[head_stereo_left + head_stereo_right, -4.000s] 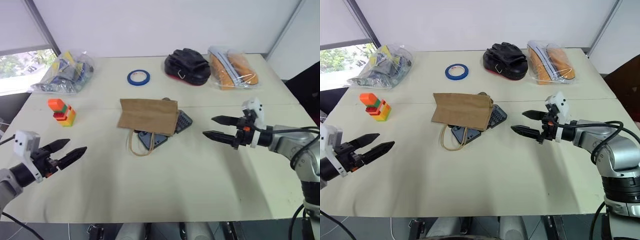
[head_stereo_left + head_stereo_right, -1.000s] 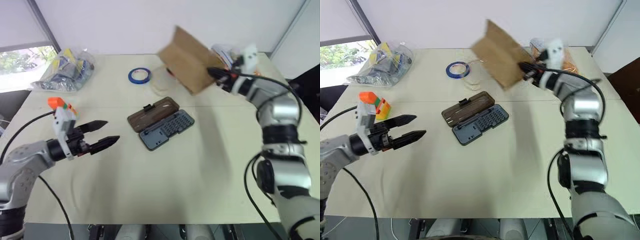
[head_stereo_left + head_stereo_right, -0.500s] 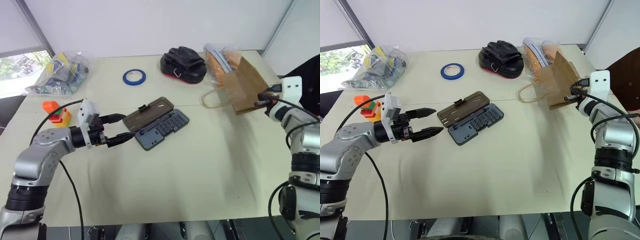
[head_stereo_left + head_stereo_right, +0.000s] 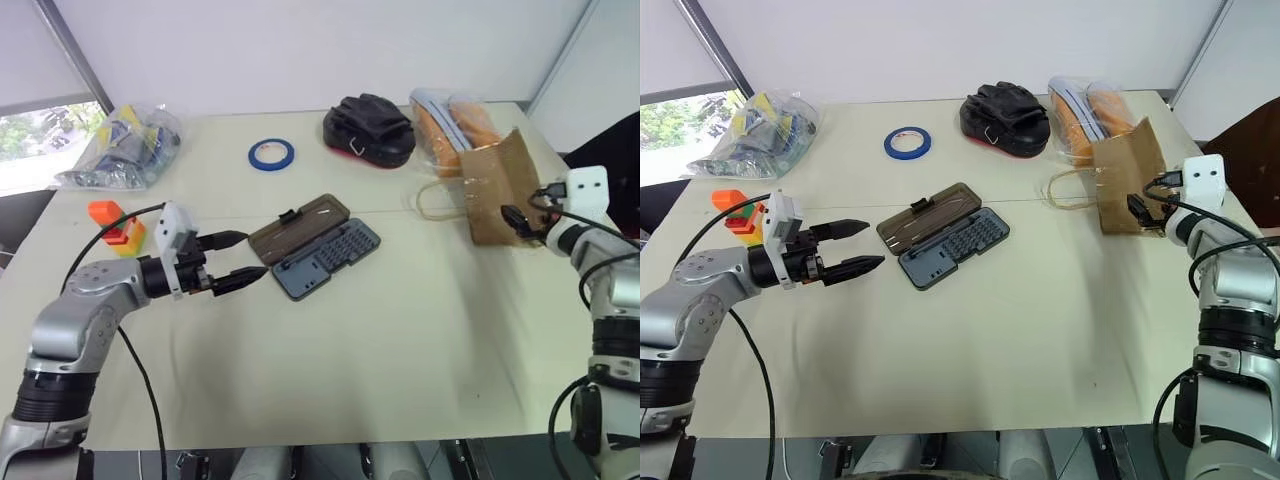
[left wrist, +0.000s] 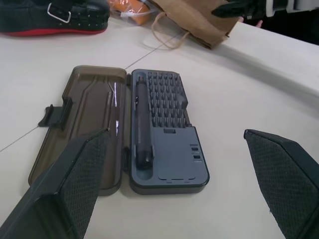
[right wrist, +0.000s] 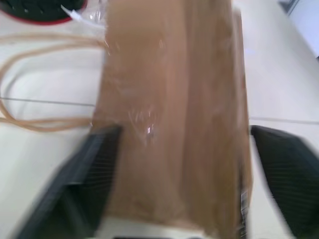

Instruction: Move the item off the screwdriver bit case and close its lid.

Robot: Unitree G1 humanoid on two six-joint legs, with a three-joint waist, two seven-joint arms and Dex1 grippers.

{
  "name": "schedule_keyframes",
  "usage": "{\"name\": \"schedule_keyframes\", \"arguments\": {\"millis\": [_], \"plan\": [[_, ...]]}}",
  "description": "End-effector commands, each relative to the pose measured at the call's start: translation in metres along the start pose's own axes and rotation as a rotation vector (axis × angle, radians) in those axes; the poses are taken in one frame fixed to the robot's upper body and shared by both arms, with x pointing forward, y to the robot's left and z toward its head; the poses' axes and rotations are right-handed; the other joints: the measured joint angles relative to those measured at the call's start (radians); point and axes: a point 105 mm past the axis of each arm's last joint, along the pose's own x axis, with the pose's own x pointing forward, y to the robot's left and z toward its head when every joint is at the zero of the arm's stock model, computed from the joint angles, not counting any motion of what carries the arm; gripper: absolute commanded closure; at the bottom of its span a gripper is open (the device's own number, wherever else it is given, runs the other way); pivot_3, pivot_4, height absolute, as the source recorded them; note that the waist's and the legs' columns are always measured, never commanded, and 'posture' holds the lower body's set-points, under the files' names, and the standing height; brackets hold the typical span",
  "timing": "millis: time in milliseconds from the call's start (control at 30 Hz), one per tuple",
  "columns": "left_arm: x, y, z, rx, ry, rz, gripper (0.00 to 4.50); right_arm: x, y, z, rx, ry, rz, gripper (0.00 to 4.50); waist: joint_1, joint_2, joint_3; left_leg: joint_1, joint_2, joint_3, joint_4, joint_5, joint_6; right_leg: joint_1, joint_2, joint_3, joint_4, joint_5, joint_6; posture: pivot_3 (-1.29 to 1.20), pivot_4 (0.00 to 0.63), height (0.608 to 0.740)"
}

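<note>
We see a plain brown paper bag [image 4: 1127, 188] with pale tan loop handles, and a dark grey-blue bit case [image 5: 167, 152] whose lid [image 5: 89, 134] is smoky brown and see-through. A blue ring of tape [image 4: 909, 142] lies on the cream table [image 4: 1020, 330]. The glove pile [image 4: 1005, 112] is black with a red edge — the block stack [image 4: 120, 226] orange, green, red and yellow.

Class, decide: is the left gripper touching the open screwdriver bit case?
Apart. In the left wrist view, the right-hand finger of the left gripper stands wide of the screwdriver bit case, bare table visible between.
</note>
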Motion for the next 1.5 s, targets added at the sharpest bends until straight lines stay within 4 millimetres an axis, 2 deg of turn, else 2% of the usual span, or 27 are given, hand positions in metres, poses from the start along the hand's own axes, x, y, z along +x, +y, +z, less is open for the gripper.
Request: {"name": "schedule_keyframes", "arguments": {"millis": [33, 133, 167, 200, 300, 400, 433, 467, 533, 600, 700, 833, 1000, 1167, 1267, 1367, 1467, 1500], "plan": [[-0.004, 0.005, 0.007, 0.028, -0.022, 0.02, 0.0, -0.019, -0.014, 0.03, -0.08, -0.083, -0.025, 0.11, 0.001, 0.0, 0.0, 0.0, 0.0, 0.0, 0.0, 0.0, 0.0, 0.0, 0.0, 0.0, 0.0, 0.0, 0.0, 0.0, 0.15, 0.74], [-0.011, 0.014, 0.007, 0.015, -0.026, 0.064, 0.0, -0.04, -0.036, 0.053, -0.089, -0.146, -0.057, 0.11, 0.002, 0.0, 0.0, 0.0, 0.0, 0.0, 0.0, -0.001, 0.001, 0.0, 0.0, 0.0, 0.0, 0.0, 0.0, 0.0, 0.15, 0.74], [-0.013, 0.017, 0.007, 0.011, -0.026, 0.08, 0.0, -0.047, -0.039, 0.063, -0.096, -0.174, -0.048, 0.11, 0.003, 0.0, 0.0, 0.0, 0.0, 0.0, 0.0, -0.002, 0.003, 0.0, 0.0, 0.0, 0.0, 0.0, 0.0, 0.0, 0.15, 0.74], [-0.016, 0.021, 0.007, 0.005, -0.028, 0.105, 0.0, -0.053, -0.032, 0.076, -0.086, -0.219, 0.011, 0.11, 0.003, 0.0, 0.0, 0.0, 0.0, 0.0, 0.0, -0.002, 0.004, 0.0, 0.0, 0.0, 0.0, 0.0, 0.0, 0.0, 0.15, 0.74], [-0.021, 0.032, 0.005, 0.0, -0.035, 0.163, 0.0, -0.063, 0.009, 0.099, -0.066, -0.294, 0.241, 0.11, -0.008, 0.0, 0.0, 0.001, 0.001, 0.0, 0.0, -0.003, 0.006, 0.002, 0.001, 0.0, 0.0, 0.0, 0.0, 0.0, 0.15, 0.74], [-0.022, 0.048, -0.002, 0.02, -0.019, 0.235, 0.0, -0.069, 0.077, 0.105, -0.012, -0.312, 0.546, 0.11, -0.011, -0.001, 0.0, 0.005, 0.004, 0.001, 0.0, -0.004, 0.006, 0.005, 0.004, 0.001, -0.001, 0.0, 0.0, 0.0, 0.15, 0.74], [-0.022, 0.052, -0.006, 0.025, -0.008, 0.249, 0.0, -0.071, 0.099, 0.105, 0.007, -0.308, 0.635, 0.11, -0.011, -0.001, 0.0, 0.006, 0.006, 0.001, 0.001, -0.004, 0.006, 0.006, 0.005, 0.001, -0.001, 0.0, 0.0, 0.0, 0.15, 0.74], [-0.022, 0.054, -0.008, 0.029, -0.001, 0.255, 0.0, -0.073, 0.111, 0.104, 0.018, -0.303, 0.681, 0.11, -0.009, -0.001, 0.0, 0.006, 0.007, 0.001, 0.001, -0.004, 0.006, 0.006, 0.007, 0.001, -0.001, 0.0, 0.0, 0.0, 0.15, 0.74], [-0.019, 0.062, -0.018, 0.054, 0.028, 0.27, 0.0, -0.072, 0.153, 0.089, 0.044, -0.265, 0.822, 0.11, -0.002, -0.001, 0.0, 0.005, 0.008, 0.0, 0.002, -0.004, 0.006, 0.006, 0.008, 0.001, -0.001, 0.0, -0.001, 0.0, 0.15, 0.74], [-0.015, 0.071, -0.023, 0.074, 0.041, 0.283, 0.0, -0.071, 0.185, 0.074, 0.034, -0.233, 0.917, 0.11, 0.004, -0.001, 0.0, 0.005, 0.008, 0.0, 0.002, -0.004, 0.006, 0.006, 0.009, 0.001, -0.001, 0.001, -0.001, 0.0, 0.15, 0.74], [-0.008, 0.08, -0.023, 0.102, 0.045, 0.287, 0.0, -0.066, 0.207, 0.066, 0.006, -0.222, 0.951, 0.11, 0.011, -0.003, 0.0, 0.002, 0.006, -0.001, 0.004, -0.003, 0.005, 0.004, 0.007, 0.0, -0.001, 0.002, 0.0, 0.0, 0.15, 0.74], [0.007, 0.089, -0.02, 0.136, 0.061, 0.251, 0.0, -0.068, 0.219, 0.066, 0.002, -0.233, 0.991, 0.11, 0.015, -0.003, 0.0, -0.009, 0.002, -0.002, 0.013, -0.001, 0.001, -0.003, 0.005, 0.0, 0.0, 0.004, 0.003, 0.0, 0.15, 0.74], [0.033, 0.1, -0.025, 0.157, 0.129, 0.183, 0.0, -0.083, 0.23, 0.062, -0.002, -0.224, 1.058, 0.11, 0.023, -0.003, 0.0, -0.01, 0.0, -0.002, 0.014, -0.001, 0.002, -0.002, 0.003, 0.0, -0.001, 0.005, 0.006, 0.0, 0.15, 0.74], [0.05, 0.106, -0.03, 0.153, 0.194, 0.161, 0.0, -0.092, 0.233, 0.059, 0.005, -0.222, 1.042, 0.11, 0.017, -0.004, 0.0, -0.01, 0.0, -0.001, 0.014, -0.002, 0.003, -0.002, 0.003, 0.0, -0.001, 0.005, 0.006, 0.0, 0.15, 0.74], [0.063, 0.109, -0.036, 0.122, 0.254, 0.178, 0.0, -0.097, 0.233, 0.056, 0.035, -0.229, 1.006, 0.11, 0.017, -0.004, 0.0, -0.01, 0.0, -0.001, 0.015, -0.004, 0.007, -0.002, 0.003, 0.0, -0.001, 0.005, 0.006, 0.0, 0.15, 0.74], [0.068, 0.108, -0.047, 0.083, 0.315, 0.188, 0.0, -0.101, 0.233, 0.055, 0.058, -0.234, 0.981, 0.11, 0.013, -0.004, 0.0, -0.01, 0.0, -0.001, 0.015, -0.005, 0.008, -0.002, 0.003, 0.0, 0.0, 0.005, 0.006, 0.0, 0.15, 0.74], [0.069, 0.108, -0.055, 0.057, 0.358, 0.196, 0.85, -0.103, 0.232, 0.054, 0.074, -0.236, 0.957, 0.0, 0.003, -0.004, -0.001, -0.01, 0.0, -0.001, 0.015, -0.005, 0.008, -0.002, 0.003, 0.0, 0.0, 0.005, 0.006, 0.0, 0.15, 0.74], [0.07, 0.107, -0.058, 0.054, 0.373, 0.196, 1.37, -0.104, 0.231, 0.054, 0.077, -0.238, 0.946, 0.0, 0.0, -0.004, -0.001, -0.01, 0.0, -0.001, 0.015, -0.005, 0.008, -0.002, 0.003, 0.0, 0.0, 0.005, 0.006, 0.0, 0.15, 0.74]]}}
